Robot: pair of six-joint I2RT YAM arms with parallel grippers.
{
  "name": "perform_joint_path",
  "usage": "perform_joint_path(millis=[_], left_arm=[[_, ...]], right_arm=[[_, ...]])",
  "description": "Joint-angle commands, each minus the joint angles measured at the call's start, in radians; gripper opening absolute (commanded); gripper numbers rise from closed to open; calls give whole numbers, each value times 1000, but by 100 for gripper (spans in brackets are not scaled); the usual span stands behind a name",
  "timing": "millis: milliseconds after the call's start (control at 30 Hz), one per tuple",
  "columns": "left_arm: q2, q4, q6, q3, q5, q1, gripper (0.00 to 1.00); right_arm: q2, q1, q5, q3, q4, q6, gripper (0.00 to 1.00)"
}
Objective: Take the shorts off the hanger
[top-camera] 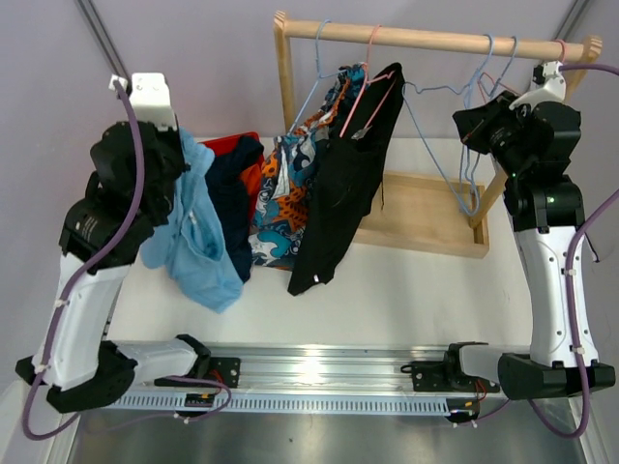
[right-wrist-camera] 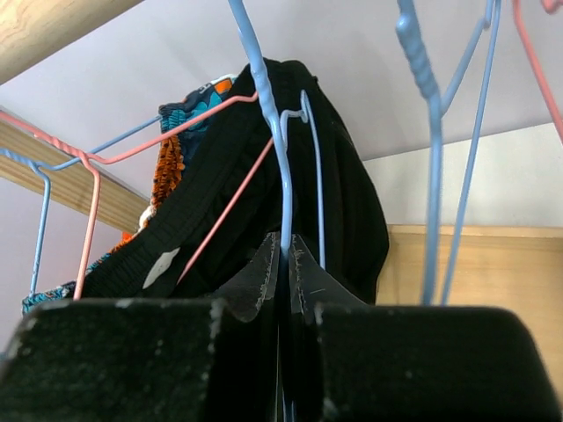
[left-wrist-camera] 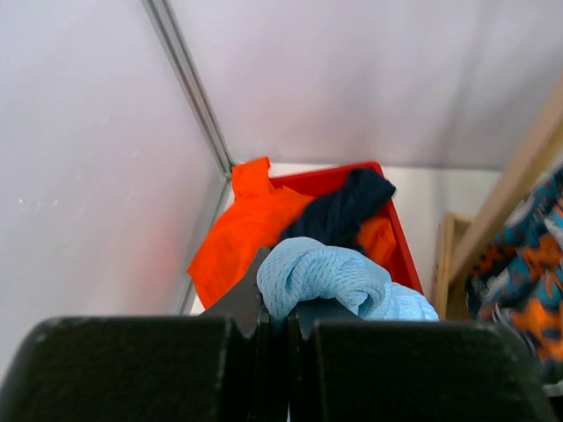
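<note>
Over on the left, the left pincer [left-wrist-camera: 280,303] is squeezed almost closed on a bunched fold of the light blue shorts [top-camera: 198,242], which dangle from it above the left side of the tabletop [top-camera: 416,290]. Beyond them, at the far left, a red bin [left-wrist-camera: 400,233] holds the orange shorts [left-wrist-camera: 251,233], with the navy shorts [left-wrist-camera: 343,211] slung across them. On the wooden rack [top-camera: 435,39] at the far side hang the patterned shorts [top-camera: 290,203] and, just right of them and touching, the black shorts [top-camera: 348,184], both trailing low toward the tabletop. The right pincer [right-wrist-camera: 283,264] is up near the right end of the rail, its jaws pressed together on the thin wire of a blue hanger [right-wrist-camera: 264,105]. A pink hanger [right-wrist-camera: 229,207] crosses the black shorts just beyond it. I cannot tell which of the two wires carries them.
</note>
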Motion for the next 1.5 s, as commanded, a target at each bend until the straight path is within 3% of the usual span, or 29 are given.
perform_joint_path(millis=[0, 67, 133, 167, 233, 300, 500, 533, 567, 600, 633, 667, 767, 867, 933, 967, 1100, 1200, 1300, 1467], left_arm=[[65, 115, -13, 60, 187, 158, 0], [96, 132, -47, 64, 258, 232, 0], [143, 165, -86, 67, 333, 317, 0], [160, 194, -96, 69, 356, 341, 0], [212, 231, -100, 67, 428, 397, 0], [270, 265, -96, 111, 470, 441, 0], [594, 196, -177, 359, 544, 553, 0], [625, 199, -195, 377, 577, 567, 5], [675, 199, -232, 382, 600, 572, 16], [701, 196, -240, 385, 619, 596, 36], [724, 190, -249, 400, 617, 601, 91], [763, 160, -273, 405, 601, 601, 99], [765, 138, -295, 379, 608, 596, 99], [645, 211, -281, 199, 604, 585, 99], [503, 250, -283, 126, 591, 532, 99], [451, 286, -287, 10, 591, 512, 99], [201, 362, -327, -213, 602, 467, 99], [47, 390, -337, -401, 651, 414, 99], [-96, 396, -326, -494, 656, 363, 99], [-365, 448, -352, -840, 705, 342, 99]], right_arm=[[-1, 0, -47, -37, -116, -6, 0], [-2, -2, -47, -40, -122, -17, 1], [-6, -2, -45, -40, -138, -28, 40], [-10, -3, -36, -45, -142, -38, 72], [-25, -2, -26, -58, -141, -38, 89], [-44, -3, -21, -80, -138, -32, 99], [-96, -3, 10, -71, -173, -40, 99], [-117, -3, 34, -60, -188, -46, 99], [-128, -3, 40, -31, -198, -51, 100], [-136, -3, 48, -14, -207, -54, 99], [-142, -3, 53, 7, -228, -55, 99], [-150, -3, 50, 53, -237, -54, 99], [-148, -2, 5, 145, -259, -35, 99], [-127, 1, -89, 198, -227, 6, 99], [-102, 45, -124, 199, -160, 20, 99], [-85, 75, -127, 210, -144, 15, 99], [98, 240, -27, 306, -161, -43, 99], [192, 264, -22, 357, -138, -31, 99], [232, 265, -12, 356, -94, -22, 99], [320, 267, -22, 363, -44, 14, 98]])
